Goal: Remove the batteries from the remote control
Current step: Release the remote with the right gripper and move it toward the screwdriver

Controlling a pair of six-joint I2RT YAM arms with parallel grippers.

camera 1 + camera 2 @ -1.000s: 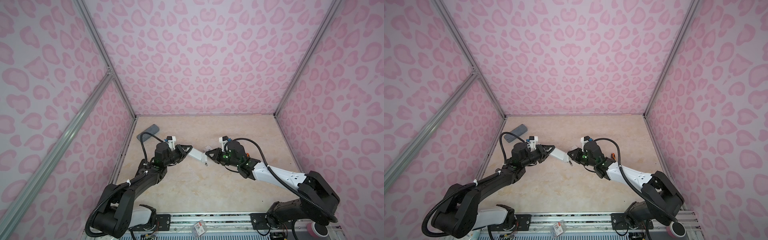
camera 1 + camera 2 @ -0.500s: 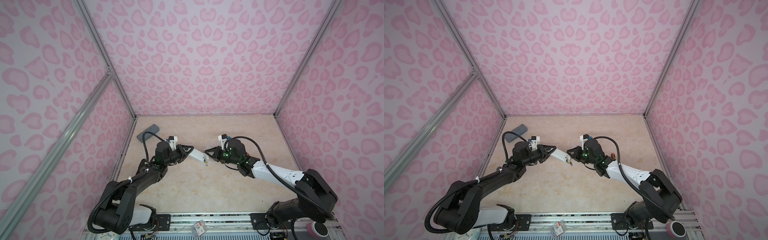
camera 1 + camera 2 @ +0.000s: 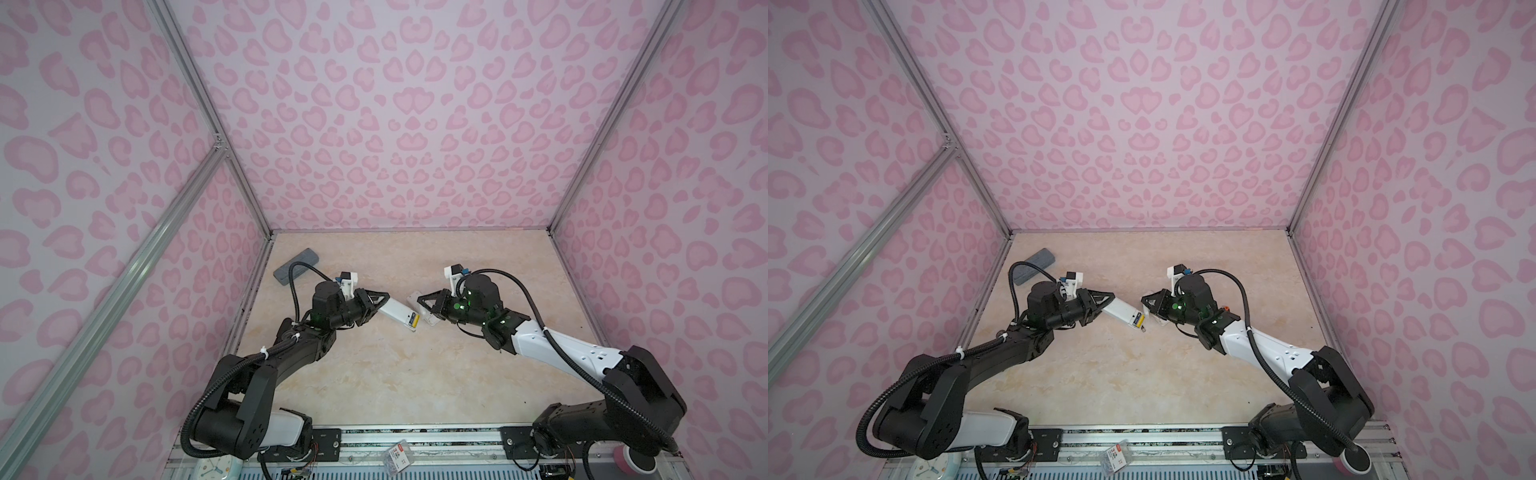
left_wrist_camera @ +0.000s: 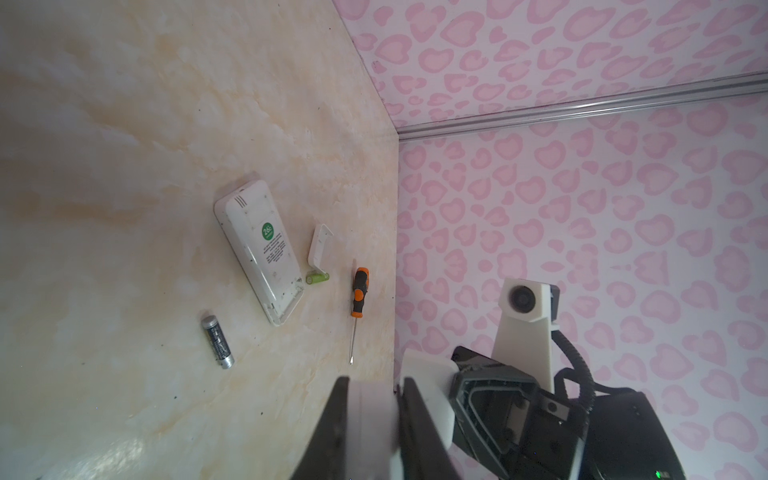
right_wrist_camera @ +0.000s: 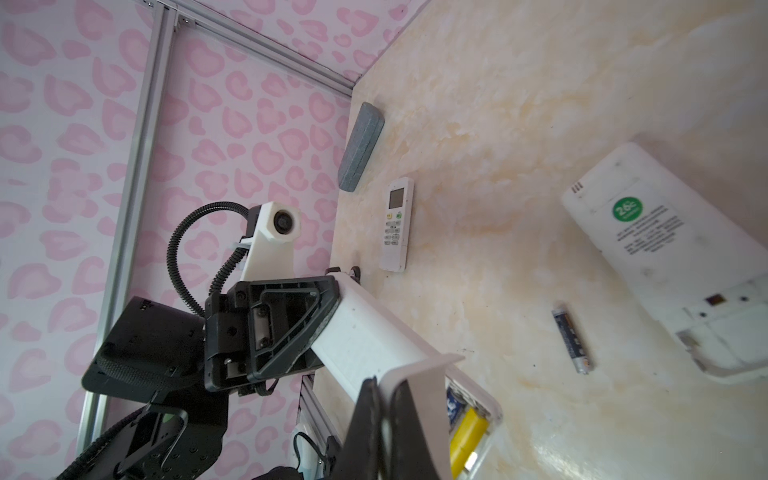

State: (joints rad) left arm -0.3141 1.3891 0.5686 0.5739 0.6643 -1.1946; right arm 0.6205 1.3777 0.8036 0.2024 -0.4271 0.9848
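The right tool (image 5: 384,399) has just finished closing. Its jaws, a little apart a second ago, now pinch the thin white cover plate (image 5: 428,386) at the open end of the remote control (image 5: 365,332). The left tool (image 3: 380,305) grips that remote by its other end in a narrow clamp, clear of the bench (image 3: 395,395). This suggests the lid is coming away and the cells will soon be reachable. Just past the right tool's tips the battery compartment (image 5: 493,407) lies exposed. A yellow battery (image 5: 467,434) sits in it, with something blue-labelled beside it, likely a second cell. Below both tools, on the bench, a second remote (image 5: 665,257) lies face down, its own bay open and apparently empty. A dark battery (image 5: 573,340) lies just beside it, and a green battery (image 4: 318,277) lies next to a loose cover (image 4: 319,245).
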